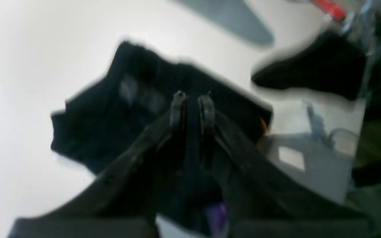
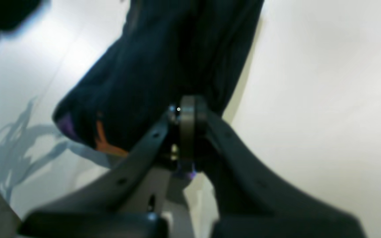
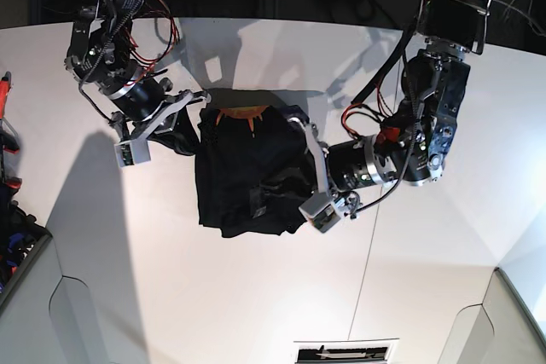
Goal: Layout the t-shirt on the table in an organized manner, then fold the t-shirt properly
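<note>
Left wrist: left gripper (image 1: 192,99), jaws narrow, empty, above the black t-shirt (image 1: 111,125) on the white tabletop (image 1: 28,66); right wrist: right gripper (image 2: 187,107), jaws shut and empty; base: shirt folded flat mid-tabletop between both arms.

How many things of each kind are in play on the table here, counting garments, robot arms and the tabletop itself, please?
Black t-shirt: 1
Robot arms: 2, the left gripper and the right gripper, each near an edge of the shirt
White table: 1
Total: 4
</note>
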`<state>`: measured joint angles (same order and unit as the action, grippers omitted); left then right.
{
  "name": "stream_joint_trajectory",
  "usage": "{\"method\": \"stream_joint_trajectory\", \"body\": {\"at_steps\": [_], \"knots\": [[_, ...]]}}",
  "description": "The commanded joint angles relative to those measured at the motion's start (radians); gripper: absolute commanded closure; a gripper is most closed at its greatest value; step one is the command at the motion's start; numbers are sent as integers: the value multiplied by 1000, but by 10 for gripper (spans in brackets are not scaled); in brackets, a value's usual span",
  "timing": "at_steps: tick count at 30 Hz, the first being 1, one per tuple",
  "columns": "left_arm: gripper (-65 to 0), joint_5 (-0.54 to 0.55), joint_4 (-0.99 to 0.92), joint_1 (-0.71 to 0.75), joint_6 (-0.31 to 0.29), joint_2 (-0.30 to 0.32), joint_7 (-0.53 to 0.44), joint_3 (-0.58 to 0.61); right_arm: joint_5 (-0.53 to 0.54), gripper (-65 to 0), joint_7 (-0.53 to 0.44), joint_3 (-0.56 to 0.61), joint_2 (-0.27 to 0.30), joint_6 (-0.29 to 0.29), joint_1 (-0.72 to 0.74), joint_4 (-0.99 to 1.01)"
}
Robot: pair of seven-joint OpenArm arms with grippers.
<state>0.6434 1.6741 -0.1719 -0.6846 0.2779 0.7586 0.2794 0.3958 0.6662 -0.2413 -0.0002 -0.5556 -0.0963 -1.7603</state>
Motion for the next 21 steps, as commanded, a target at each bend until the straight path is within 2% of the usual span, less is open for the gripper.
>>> {"method": "stream_joint_trajectory", "body": {"at_steps": [1, 8, 13, 18, 21], "knots": [[-69, 30, 55, 3, -14, 22, -18, -5, 20, 0, -6, -3, 4, -5, -14, -44], [-69, 30, 230, 278, -14, 201, -13, -18, 70, 0, 32, -3, 6, -5, -212, -195], [-69, 25, 320, 527, -14, 277, 21, -113, 175, 0, 73, -3, 65, -6, -402, -220], [-69, 24, 332, 791, -14, 295, 16, -269, 188, 0, 76, -3, 134, -10, -593, -220], [-69, -48, 331, 925, -14, 296, -26, -306, 188, 0, 76, 0, 168, -9, -686, -217]]}}
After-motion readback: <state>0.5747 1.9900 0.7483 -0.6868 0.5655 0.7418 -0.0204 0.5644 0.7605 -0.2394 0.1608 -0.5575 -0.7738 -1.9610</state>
